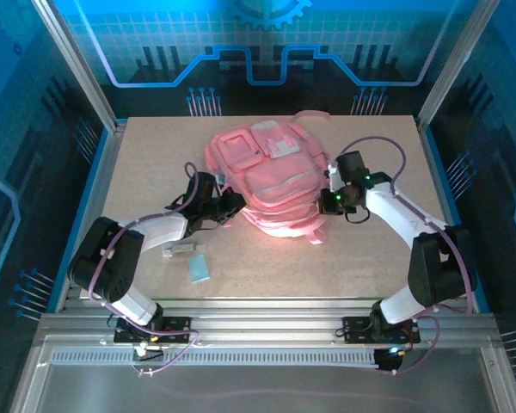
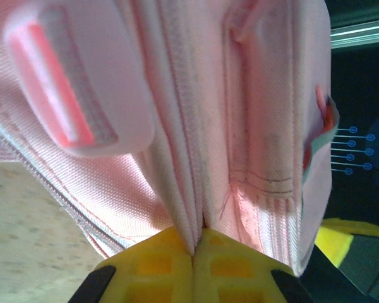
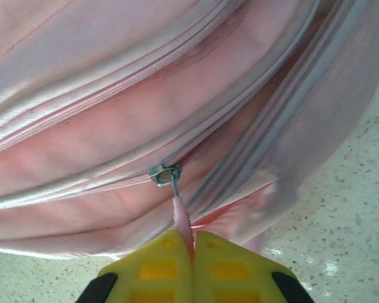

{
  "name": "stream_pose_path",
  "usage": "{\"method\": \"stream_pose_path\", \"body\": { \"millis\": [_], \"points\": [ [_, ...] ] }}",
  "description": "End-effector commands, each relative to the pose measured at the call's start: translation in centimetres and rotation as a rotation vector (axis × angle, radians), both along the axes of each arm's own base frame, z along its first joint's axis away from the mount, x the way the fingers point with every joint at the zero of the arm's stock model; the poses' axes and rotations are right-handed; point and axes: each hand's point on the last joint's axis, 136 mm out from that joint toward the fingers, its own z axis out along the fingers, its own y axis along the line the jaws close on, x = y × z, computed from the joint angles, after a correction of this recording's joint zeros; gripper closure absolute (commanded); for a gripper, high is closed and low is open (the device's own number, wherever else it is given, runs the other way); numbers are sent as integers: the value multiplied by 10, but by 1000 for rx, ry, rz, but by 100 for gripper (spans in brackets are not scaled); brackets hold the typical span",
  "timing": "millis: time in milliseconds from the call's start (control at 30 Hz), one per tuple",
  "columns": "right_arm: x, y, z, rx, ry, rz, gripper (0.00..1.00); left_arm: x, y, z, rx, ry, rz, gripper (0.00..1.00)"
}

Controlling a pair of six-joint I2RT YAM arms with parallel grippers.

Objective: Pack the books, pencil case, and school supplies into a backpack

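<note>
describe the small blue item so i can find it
Find the big pink backpack, then look toward the near edge, left of centre. The pale blue flat rectangle lies there beside a small grey packet; it is the blue, wider one.

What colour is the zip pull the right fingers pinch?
The pull is pale pink, hanging from a silvery slider; clearest in the right wrist view.

L tool [image 2: 193, 247] + R tool [image 3: 193, 245]: jaws together, arms inward.
</note>
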Motion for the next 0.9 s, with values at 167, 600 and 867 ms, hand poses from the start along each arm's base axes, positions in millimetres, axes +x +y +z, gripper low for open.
{"method": "stream_pose_path", "body": {
  "millis": [167,600,867],
  "points": [
    [-36,32,0,75,73,20,100,88,55,7,116,-51,106,71],
    [-10,154,32,320,24,227,100,-3,71,17,92,31,232,21],
    [-12,187,38,425,72,287,100,-25,46,14,63,-4,328,18]
  ]
}}
